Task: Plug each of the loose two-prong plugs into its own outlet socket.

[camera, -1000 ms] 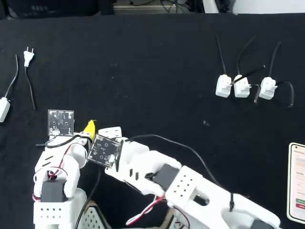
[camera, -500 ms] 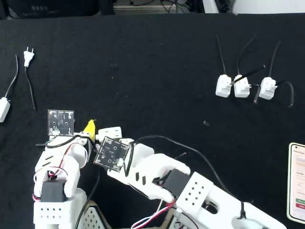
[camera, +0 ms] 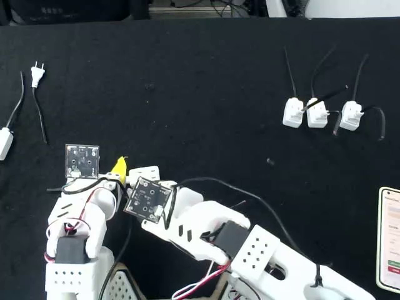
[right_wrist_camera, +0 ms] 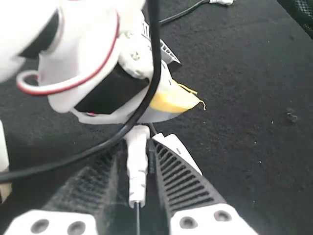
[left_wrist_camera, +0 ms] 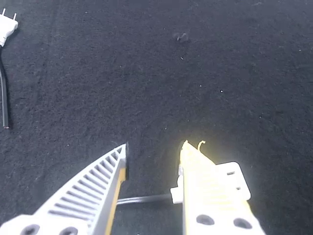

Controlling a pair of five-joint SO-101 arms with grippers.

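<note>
Bright, even light, faint shadows

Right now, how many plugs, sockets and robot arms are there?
sockets: 4
plugs: 5, one loose, one gripped, three in sockets
arms: 2
white piece at the table's edge, kind unclear: 1
Total: 12

We find both arms at the near edge of the worktop [camera: 200, 94]. The left arm [camera: 72, 240] stands by that edge's left end and points inward over the worktop. The left gripper [left_wrist_camera: 154, 145] has its jaws apart, with a white ribbed finger [left_wrist_camera: 93, 196] opposite a yellow-taped finger [left_wrist_camera: 210, 191]. The right arm [camera: 237, 240] lies low along the same edge, slanting toward that left end. The right gripper [right_wrist_camera: 139, 142] sits just beside the left one, its jaws closed on a white plug [right_wrist_camera: 137, 164].
</note>
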